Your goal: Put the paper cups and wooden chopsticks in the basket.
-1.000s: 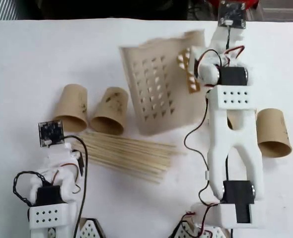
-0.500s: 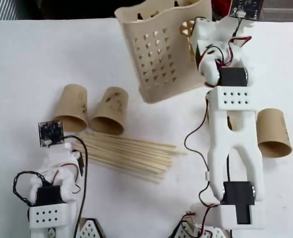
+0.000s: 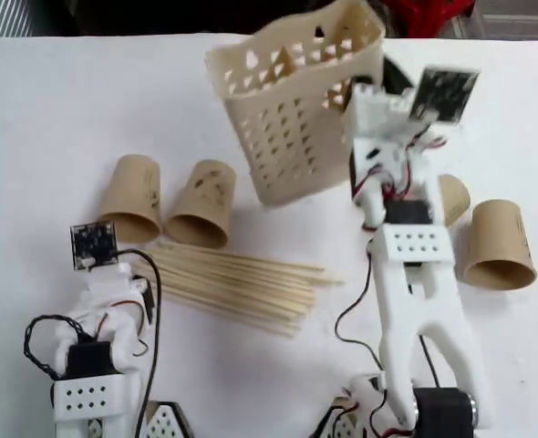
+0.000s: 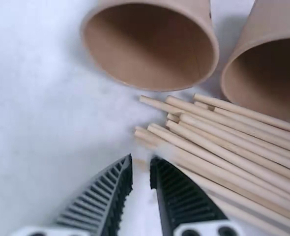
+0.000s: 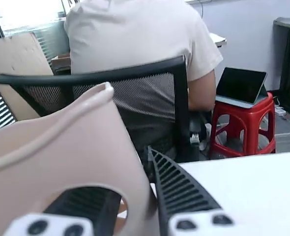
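A beige perforated basket (image 3: 292, 109) stands tilted at the back of the table. My right gripper (image 3: 357, 102) is shut on its wall (image 5: 61, 147), and one ribbed finger (image 5: 177, 189) lies outside that wall. Two paper cups (image 3: 134, 196) (image 3: 201, 203) lie on their sides at the left, mouths toward the front. A bundle of wooden chopsticks (image 3: 242, 281) lies just in front of them. My left gripper (image 4: 140, 164) hovers low over the near ends of the chopsticks (image 4: 223, 147), fingers almost touching, nothing between them. A third cup (image 3: 499, 244) lies at the right. A fourth cup (image 3: 452, 197) is partly hidden by the right arm.
The right arm (image 3: 415, 274) stretches from the front edge to the basket, between the chopsticks and the right-hand cups. The left arm (image 3: 88, 365) sits at the front left. Bare white table (image 3: 59, 109) lies at the back left.
The right gripper has lifted the basket from lying flat to nearly upright and drawn it a little toward the front. The left arm, cups and chopsticks have not moved.
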Robot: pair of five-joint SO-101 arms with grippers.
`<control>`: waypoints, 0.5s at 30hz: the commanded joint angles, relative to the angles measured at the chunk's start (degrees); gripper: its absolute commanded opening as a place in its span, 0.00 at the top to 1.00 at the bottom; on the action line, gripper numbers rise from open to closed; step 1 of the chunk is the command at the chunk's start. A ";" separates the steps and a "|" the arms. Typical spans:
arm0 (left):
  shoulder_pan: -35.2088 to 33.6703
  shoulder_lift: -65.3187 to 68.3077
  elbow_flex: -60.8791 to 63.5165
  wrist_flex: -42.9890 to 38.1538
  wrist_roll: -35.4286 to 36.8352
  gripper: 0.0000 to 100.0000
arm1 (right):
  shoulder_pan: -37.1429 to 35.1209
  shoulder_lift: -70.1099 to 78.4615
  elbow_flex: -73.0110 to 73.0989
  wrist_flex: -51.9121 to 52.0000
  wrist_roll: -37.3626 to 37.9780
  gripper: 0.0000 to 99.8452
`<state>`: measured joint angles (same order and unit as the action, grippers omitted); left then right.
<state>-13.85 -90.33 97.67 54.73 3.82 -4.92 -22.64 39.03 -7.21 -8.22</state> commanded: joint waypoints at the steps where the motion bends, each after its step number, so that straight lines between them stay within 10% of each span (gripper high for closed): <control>1: -0.13 -0.48 -0.26 0.26 0.44 0.92 | -0.04 -0.92 4.92 -10.59 -3.34 0.98; 15: -0.13 -0.48 -0.26 0.26 0.44 0.92 | 1.98 12.26 9.23 -18.33 -12.57 0.98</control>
<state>-13.85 -90.33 97.67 54.73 3.82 -3.60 -11.65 47.47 -19.43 -20.09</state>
